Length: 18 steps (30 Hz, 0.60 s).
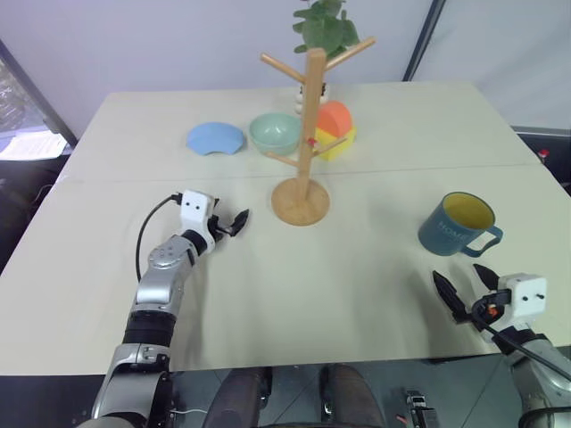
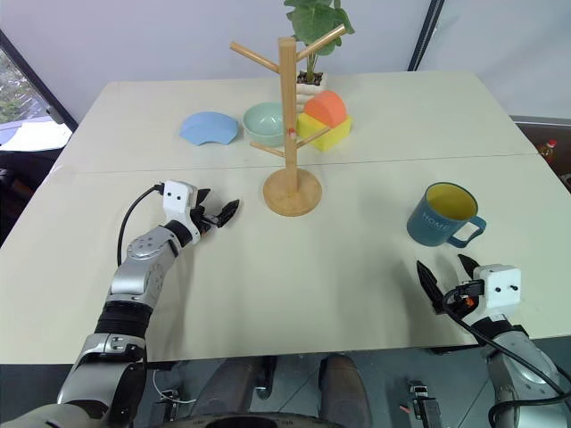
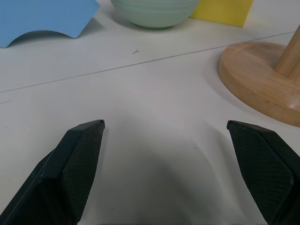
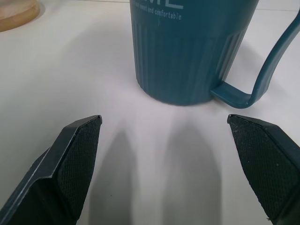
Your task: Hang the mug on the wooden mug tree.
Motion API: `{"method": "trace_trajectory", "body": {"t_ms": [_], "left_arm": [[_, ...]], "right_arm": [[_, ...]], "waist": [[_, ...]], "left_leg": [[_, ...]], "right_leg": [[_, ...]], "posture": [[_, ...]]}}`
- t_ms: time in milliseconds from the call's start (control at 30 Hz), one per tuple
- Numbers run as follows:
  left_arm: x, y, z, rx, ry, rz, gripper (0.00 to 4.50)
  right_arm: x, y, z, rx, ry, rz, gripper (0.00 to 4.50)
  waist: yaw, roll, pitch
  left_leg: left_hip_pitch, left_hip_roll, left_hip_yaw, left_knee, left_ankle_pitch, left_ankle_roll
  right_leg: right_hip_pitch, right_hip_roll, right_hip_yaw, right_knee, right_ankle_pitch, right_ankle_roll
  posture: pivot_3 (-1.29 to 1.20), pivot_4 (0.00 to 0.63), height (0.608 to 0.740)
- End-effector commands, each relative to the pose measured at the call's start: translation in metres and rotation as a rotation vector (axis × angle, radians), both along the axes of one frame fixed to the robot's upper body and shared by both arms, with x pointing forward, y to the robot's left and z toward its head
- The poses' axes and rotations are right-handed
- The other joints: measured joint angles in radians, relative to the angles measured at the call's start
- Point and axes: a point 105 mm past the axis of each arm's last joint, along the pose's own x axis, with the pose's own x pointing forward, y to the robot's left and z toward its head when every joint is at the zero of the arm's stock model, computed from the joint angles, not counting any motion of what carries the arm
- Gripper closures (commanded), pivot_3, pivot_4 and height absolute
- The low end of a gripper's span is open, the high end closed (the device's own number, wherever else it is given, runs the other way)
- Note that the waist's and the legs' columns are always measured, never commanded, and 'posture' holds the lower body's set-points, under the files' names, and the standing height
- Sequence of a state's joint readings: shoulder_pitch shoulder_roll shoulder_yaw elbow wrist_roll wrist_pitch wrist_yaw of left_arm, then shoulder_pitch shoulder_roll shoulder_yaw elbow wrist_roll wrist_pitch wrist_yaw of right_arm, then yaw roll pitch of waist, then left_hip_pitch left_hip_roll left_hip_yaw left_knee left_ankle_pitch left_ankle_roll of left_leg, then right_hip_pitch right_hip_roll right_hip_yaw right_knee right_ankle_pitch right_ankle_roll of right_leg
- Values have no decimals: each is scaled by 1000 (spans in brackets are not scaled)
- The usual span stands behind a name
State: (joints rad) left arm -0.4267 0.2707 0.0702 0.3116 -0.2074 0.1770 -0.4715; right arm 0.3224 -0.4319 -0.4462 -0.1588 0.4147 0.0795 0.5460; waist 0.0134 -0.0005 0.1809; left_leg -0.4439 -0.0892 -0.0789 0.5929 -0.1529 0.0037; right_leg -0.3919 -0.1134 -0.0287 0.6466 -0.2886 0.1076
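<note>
We have the mug (image 1: 459,225) standing upright on the table (image 1: 375,294), toward our right side and well apart from the wooden mug tree (image 1: 307,134), whose round base sits near the table's middle. Our right gripper (image 1: 466,288) hovers just short of the mug with its jaws spread wide and nothing between them; the handle (image 4: 267,70) points toward us and to the right. Our left gripper (image 1: 234,221) is likewise released and empty, near the tree's base. To grasp well, we judge we should advance level and close across the ribbed body, leaving the loop handle free, so that it can later slip over an upward-angled peg without the fingers blocking it.
</note>
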Motion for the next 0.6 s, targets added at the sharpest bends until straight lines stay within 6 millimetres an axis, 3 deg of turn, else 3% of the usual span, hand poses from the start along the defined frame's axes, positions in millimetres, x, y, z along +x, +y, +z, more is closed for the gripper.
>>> {"method": "trace_trajectory", "body": {"t_ms": [33, 333, 500, 600], "left_arm": [[0, -2, 9, 30, -30, -11, 0], [-5, -11, 11, -5, -33, -62, 0], [-22, -33, 16, -45, -37, -217, 0], [-59, -69, 24, -73, -49, -513, 0]], "right_arm": [[-1, -7, 6, -7, -43, -25, 42], [3, -9, 3, -3, -53, -28, 42], [4, -13, 3, 10, -60, -56, 42], [1, -16, 10, -13, -80, -79, 42]], "waist": [[0, 0, 0], [-1, 0, 0], [0, 0, 0], [0, 0, 0]], "left_leg": [[0, 0, 0, 0, 0, 0], [0, 0, 0, 0, 0, 0], [0, 0, 0, 0, 0, 0], [0, 0, 0, 0, 0, 0]], "right_leg": [[0, 0, 0, 0, 0, 0], [0, 0, 0, 0, 0, 0], [0, 0, 0, 0, 0, 0], [0, 0, 0, 0, 0, -1]], "posture": [[0, 150, 740], [0, 150, 740], [0, 150, 740], [0, 150, 740]]}}
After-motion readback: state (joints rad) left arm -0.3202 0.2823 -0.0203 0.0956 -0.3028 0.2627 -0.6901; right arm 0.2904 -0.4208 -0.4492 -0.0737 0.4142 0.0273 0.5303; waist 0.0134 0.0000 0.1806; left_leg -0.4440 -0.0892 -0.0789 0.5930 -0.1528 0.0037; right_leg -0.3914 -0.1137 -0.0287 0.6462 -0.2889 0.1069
